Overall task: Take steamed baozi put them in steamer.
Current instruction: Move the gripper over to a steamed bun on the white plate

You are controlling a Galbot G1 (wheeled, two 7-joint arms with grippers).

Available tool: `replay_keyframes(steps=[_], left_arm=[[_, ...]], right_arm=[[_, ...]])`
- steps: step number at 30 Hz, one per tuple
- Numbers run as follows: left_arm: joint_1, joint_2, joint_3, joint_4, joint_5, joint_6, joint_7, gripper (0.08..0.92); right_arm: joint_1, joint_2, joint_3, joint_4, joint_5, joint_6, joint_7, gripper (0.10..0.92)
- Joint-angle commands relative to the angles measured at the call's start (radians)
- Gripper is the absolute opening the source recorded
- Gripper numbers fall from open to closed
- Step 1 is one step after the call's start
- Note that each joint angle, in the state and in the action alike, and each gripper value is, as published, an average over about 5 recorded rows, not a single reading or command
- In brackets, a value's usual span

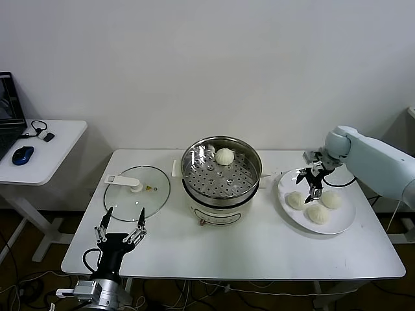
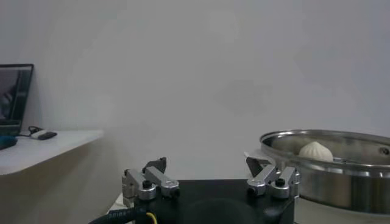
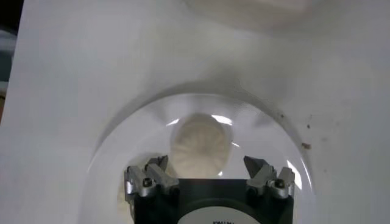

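Note:
The shiny steel steamer (image 1: 220, 173) stands mid-table on its white cooker base and holds one cream-white baozi (image 1: 224, 156) at the back; the baozi also shows in the left wrist view (image 2: 315, 150). Three baozi lie on the white plate (image 1: 343, 222) at the right: one at the left (image 1: 296, 200), one at the front (image 1: 316, 212), one at the right (image 1: 332, 199). My right gripper (image 1: 312, 181) is open and empty, hovering just above the plate's left baozi, which shows between its fingers in the right wrist view (image 3: 200, 145). My left gripper (image 1: 121, 227) is open and empty near the table's front left edge.
A flat glass lid (image 1: 137, 188) with a white handle lies left of the steamer. A side table (image 1: 39, 152) at the far left carries a blue mouse (image 1: 23, 155) and a laptop. Cables trail on the floor below.

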Motion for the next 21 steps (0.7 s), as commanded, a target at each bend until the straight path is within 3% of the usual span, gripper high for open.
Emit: replay_keyframes(steps=[1, 21], left_arm=[[0.003, 0.000, -0.002, -0.001, -0.011, 0.001, 0.000, 0.823], [0.005, -0.001, -0.003, -0.002, -0.016, 0.002, 0.000, 0.823]], right_arm=[[-0.054, 0.041, 0.042, -0.070, -0.044, 0.028, 0.004, 0.823], [-0.081, 0.061, 0.081, -0.104, -0.077, 0.028, -0.013, 0.822]])
